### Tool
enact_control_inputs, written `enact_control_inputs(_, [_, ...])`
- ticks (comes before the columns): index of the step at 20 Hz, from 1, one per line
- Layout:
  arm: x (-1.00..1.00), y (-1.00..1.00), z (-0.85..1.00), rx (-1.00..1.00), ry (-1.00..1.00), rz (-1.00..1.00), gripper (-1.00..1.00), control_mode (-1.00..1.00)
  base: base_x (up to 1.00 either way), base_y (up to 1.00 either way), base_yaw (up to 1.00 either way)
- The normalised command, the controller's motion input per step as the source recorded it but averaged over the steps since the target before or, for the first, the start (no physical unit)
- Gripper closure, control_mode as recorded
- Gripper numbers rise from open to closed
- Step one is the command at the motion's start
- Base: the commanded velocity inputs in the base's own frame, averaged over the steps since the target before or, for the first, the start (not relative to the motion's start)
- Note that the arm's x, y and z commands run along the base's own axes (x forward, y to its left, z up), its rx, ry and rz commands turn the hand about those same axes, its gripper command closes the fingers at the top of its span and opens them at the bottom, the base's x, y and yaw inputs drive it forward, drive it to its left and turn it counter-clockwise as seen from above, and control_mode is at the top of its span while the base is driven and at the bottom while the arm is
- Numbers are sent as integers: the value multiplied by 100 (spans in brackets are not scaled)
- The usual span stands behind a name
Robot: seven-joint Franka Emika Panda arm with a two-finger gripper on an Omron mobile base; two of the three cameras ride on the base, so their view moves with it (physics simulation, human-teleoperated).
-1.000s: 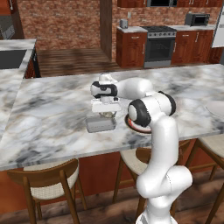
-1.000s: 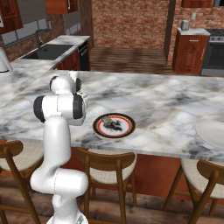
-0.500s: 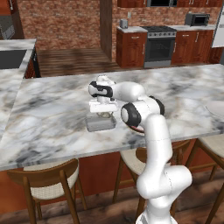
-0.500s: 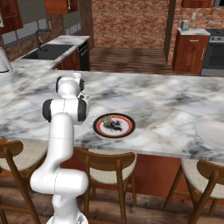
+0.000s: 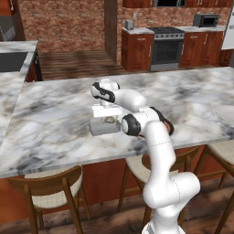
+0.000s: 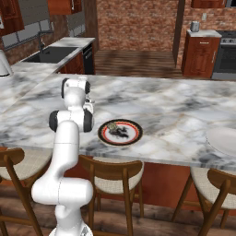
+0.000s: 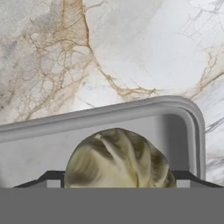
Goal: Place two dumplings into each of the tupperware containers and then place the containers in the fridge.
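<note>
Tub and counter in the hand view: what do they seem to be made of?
The tub looks like grey, matte plastic: smooth walls, a rounded moulded rim and corner. The counter looks like polished marble: white-grey with tan and rust veins, though it may be an imitation.

A long worktop (image 5: 55,114) runs from left to right. A tub (image 5: 105,126) sits on it, close to the near edge. One dumpling (image 7: 118,159) lies in the tub, by one corner. The tool (image 5: 107,111) hangs just over the tub, and the dumpling sits between its two tips (image 7: 49,178). A plate (image 6: 120,132) lies on the worktop just to the right of the tub, with more dumplings (image 6: 119,132) on it. Far to the right, a white plate (image 6: 223,139) rests near the end of the worktop. Chairs (image 6: 110,177) stand in front of the worktop, on the near side. An oven (image 5: 167,45) stands far behind, by the back wall. A sink (image 6: 51,54) is far to the left
</note>
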Motion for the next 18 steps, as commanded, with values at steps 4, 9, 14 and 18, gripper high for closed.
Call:
enact_control_inputs(4, [-46, 0, 0, 0, 0, 0, 100, -100, 0, 0, 0])
enact_control_inputs(9, [-35, -8, 0, 0, -4, 0, 100, -100, 0, 0, 0])
enact_control_inputs(14, [-20, -31, 0, 0, -3, 0, 100, -100, 0, 0, 0])
enact_control_inputs(18, [-52, -9, -9, 1, -18, 0, 100, -100, 0, 0, 0])
